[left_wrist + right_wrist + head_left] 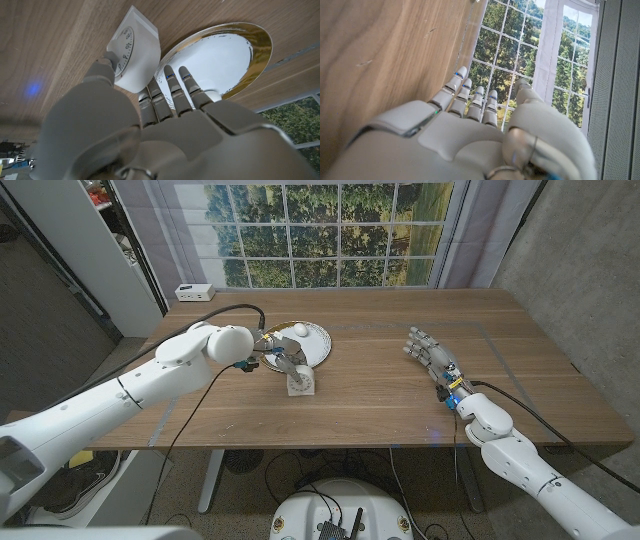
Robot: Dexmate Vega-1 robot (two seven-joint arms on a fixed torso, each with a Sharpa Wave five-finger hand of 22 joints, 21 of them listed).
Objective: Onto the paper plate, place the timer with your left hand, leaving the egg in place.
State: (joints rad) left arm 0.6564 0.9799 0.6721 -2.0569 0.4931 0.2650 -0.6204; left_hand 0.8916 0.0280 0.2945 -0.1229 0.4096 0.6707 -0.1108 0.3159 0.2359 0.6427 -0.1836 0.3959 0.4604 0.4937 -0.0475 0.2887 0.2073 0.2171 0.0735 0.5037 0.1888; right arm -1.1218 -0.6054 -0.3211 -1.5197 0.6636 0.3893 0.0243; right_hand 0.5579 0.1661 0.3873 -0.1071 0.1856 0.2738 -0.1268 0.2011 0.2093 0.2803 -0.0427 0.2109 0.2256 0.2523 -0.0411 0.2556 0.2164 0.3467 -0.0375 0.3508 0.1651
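Note:
The white square timer (pixel 301 383) stands on the wooden table just in front of the paper plate (pixel 318 348), its dial (pixel 127 46) facing my left hand. A white egg (pixel 300 330) lies on the plate's far part. My left hand (pixel 278 362) reaches in beside the timer with its fingers (pixel 172 90) straight and spread over the gold-rimmed plate (pixel 235 55). Its thumb (pixel 104 67) is at the timer's face; whether it touches I cannot tell. My right hand (pixel 432 360) stays on the table's right side with fingers extended and nothing in it.
A small white box (pixel 194 292) sits at the table's far left corner. A black cable (pixel 225 310) loops over my left arm. Bare wood lies between the plate and my right hand.

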